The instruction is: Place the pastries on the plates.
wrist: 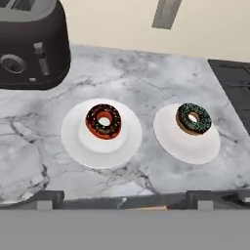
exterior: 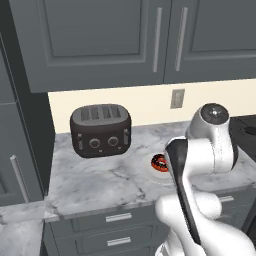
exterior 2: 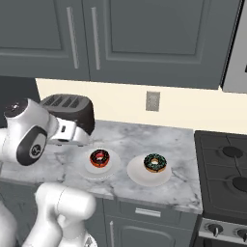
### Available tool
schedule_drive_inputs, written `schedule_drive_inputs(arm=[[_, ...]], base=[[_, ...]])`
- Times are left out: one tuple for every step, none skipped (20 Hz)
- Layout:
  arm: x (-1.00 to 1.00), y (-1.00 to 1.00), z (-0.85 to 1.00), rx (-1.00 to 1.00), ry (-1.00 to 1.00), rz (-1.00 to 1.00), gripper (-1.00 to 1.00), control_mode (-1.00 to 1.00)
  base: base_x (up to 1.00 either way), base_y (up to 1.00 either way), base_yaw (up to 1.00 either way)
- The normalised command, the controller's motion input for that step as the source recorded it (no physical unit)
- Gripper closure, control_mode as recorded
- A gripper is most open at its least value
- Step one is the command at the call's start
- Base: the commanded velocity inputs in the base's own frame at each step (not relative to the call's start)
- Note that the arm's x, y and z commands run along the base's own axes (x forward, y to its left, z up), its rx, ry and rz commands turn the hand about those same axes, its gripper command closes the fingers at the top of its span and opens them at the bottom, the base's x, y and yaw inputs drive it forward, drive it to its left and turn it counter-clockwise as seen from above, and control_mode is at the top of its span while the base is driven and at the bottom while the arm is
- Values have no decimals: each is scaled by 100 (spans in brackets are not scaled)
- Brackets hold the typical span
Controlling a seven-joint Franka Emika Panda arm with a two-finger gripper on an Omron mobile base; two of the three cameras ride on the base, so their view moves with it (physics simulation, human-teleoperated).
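Two white plates sit side by side on the marble counter. The left plate [wrist: 73,139] [exterior 2: 89,169] carries the red-orange doughnut with dark icing [wrist: 103,120] [exterior 2: 99,158] [exterior: 160,162]. On the right plate [wrist: 190,146] [exterior 2: 144,177] lies the doughnut with green sprinkles [wrist: 193,118] [exterior 2: 155,163], toward its far rim. My gripper [wrist: 124,200] hangs open above the counter's front edge, back from both plates, with nothing between its widely spread fingertips [wrist: 45,197]. In the left base view my arm hides most of the plates.
A dark four-slot toaster [exterior: 100,131] [exterior 2: 72,108] [wrist: 29,49] stands at the back left of the counter [wrist: 146,73]. A black stove [exterior 2: 226,178] [wrist: 234,83] borders the counter on the right. A wall outlet [exterior 2: 153,101] and grey upper cabinets [exterior: 100,40] are behind.
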Motion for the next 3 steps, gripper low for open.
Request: schedule_drive_inputs(arm=[[-100,58,-31,-39,-97,0,-100,-100],[-100,54,-24,-34,-100,0,-100,-100],[-100,41,-11,-29,-100,0,-100,-100]], base=[[0,0,0],[0,0,0],[0,0,0]])
